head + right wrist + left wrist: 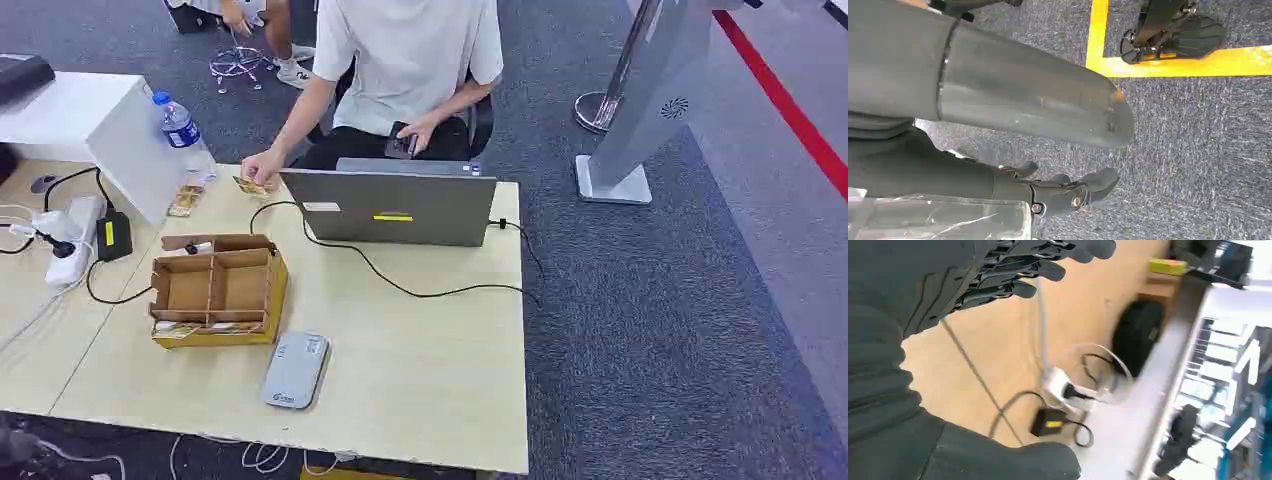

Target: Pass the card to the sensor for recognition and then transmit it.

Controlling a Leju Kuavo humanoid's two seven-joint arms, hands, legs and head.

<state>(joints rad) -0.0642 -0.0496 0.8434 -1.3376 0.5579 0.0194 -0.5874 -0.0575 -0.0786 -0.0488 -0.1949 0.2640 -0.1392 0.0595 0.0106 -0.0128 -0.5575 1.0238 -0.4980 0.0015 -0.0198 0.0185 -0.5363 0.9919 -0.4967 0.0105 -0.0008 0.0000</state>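
Closest, the left hand [1013, 270] hovers with fingers apart and empty over the table [420, 340], the right hand [1063, 192] hangs open, empty, while a card [250, 186] sits pinched in a person's hand [262, 166], far beyond both, apparently awaiting handover.

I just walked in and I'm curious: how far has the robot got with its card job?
It looks barely started. Nothing looks done: the left hand hovers empty above the table, and the right hand hangs empty over the carpet. A seated person's hand rests by some cards at the far edge. Fetching a card, presenting it to the grey sensor and handing it on all remain.
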